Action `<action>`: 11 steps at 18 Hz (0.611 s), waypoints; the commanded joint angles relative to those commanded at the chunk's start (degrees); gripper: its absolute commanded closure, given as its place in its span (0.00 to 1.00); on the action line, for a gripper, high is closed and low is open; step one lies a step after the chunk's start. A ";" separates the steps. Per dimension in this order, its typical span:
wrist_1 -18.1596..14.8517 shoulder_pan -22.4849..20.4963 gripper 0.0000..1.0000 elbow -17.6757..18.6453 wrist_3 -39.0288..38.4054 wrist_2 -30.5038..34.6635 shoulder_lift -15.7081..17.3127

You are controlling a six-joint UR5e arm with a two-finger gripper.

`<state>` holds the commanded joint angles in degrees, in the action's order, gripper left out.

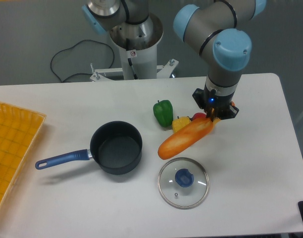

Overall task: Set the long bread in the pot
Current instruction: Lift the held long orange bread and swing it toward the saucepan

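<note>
- Clearly the gripper (215, 115) is clamped on the right end of the long bread (187, 139), which hangs tilted with its free end drooping down-left, between the glass lid (183, 182) and the yellow pepper (180, 122); whether that low end touches the table (260, 168) cannot be told.
- Held so far from its middle, the loaf could swing or slip out of the jaws on the way across, since its skin looks glossy.
- Its low end could catch the pot (116, 147) rim and push the pan, or knock the lid, unless raised first.
- Being roughly as long as the pot is wide, the bread may end up propped on the rim rather than settling inside.
- The green pepper (163, 112) sits close behind the route.
- The pot looks empty, its blue handle (62, 159) pointing left.
- An orange tray (15, 144) lies at the left edge; its contents are mostly out of view.
</note>
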<state>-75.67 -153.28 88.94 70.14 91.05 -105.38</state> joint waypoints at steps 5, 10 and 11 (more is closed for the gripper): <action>0.18 0.62 1.00 0.88 -0.44 -0.35 1.23; 0.44 2.98 1.00 3.68 -1.40 -0.44 3.77; 0.53 3.43 1.00 4.48 -2.10 -0.44 4.30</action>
<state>-75.15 -149.86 93.42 68.03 90.62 -101.08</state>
